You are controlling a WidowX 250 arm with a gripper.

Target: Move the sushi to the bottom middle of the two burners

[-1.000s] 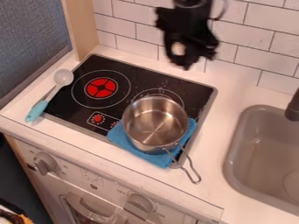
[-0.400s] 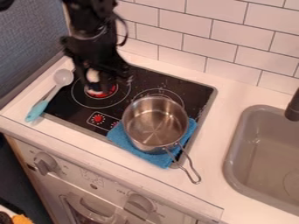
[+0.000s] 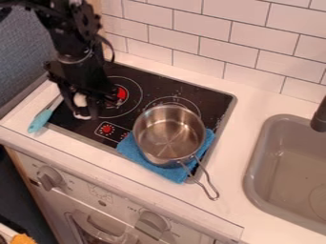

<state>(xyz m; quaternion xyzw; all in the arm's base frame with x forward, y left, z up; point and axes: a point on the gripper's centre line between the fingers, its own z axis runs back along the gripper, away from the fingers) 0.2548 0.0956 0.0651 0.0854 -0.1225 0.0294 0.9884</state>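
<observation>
Nearest you, at the lower left corner, is an orange item (image 3: 23,239). Behind it stands the oven front (image 3: 98,196) with its knobs. To the right, the sink (image 3: 257,190) is set into the surface (image 3: 233,164), a strip of which runs between basin and cooktop (image 3: 191,90). The pot (image 3: 169,136) stands on the blue cloth (image 3: 163,172) at the cooktop's right front, its bare metal bottom visible; its wire handle projects past the cloth toward you. The spoon (image 3: 42,119) lies across the left edge. Observe the gripper (image 3: 83,110) over the left front area, clamped on the sushi (image 3: 80,100); you cannot tell whether it touches the glass. Dark glass extends between gripper and pot. The tiled wall (image 3: 204,28) bounds the rear.
</observation>
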